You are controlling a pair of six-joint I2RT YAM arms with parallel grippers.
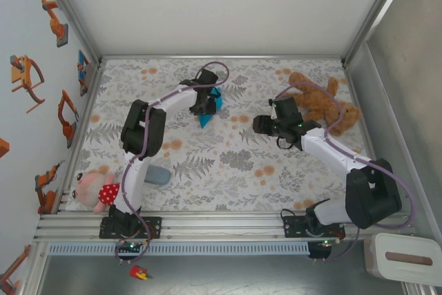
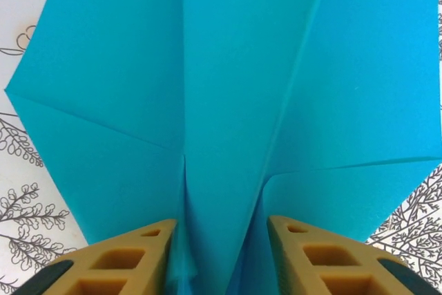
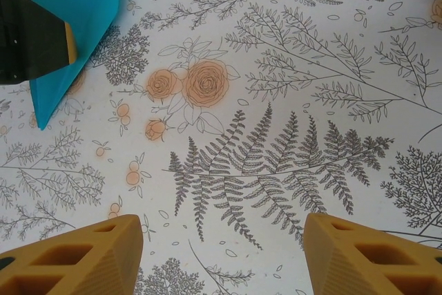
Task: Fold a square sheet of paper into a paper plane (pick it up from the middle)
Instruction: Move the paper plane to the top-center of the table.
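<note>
Noted: the paper plane (image 1: 208, 117) lay toward the far middle of the floral tablecloth (image 1: 228, 164), directly beneath your left gripper (image 1: 202, 103) and well apart from the brown teddy bear (image 1: 319, 103). In the left wrist view its layered wings spread flat to either side, while the raised central fold stood up between the two tan fingers (image 2: 131, 257). The jaws were parted and flanked that fold; I could not tell whether either pad was pressing on it. Your right gripper (image 3: 224, 240) hung over bare cloth with its jaws wide apart, holding nothing. Handling judgement: the plane was very light and thin, limp across the wings, and stiffer only along the stacked creases. It was likely to slide on the cloth and to crumple or spring open under a hard pinch. Best hold, in my estimate, was the central fold, low and mid-length, squeezed gently from both sides.
</note>
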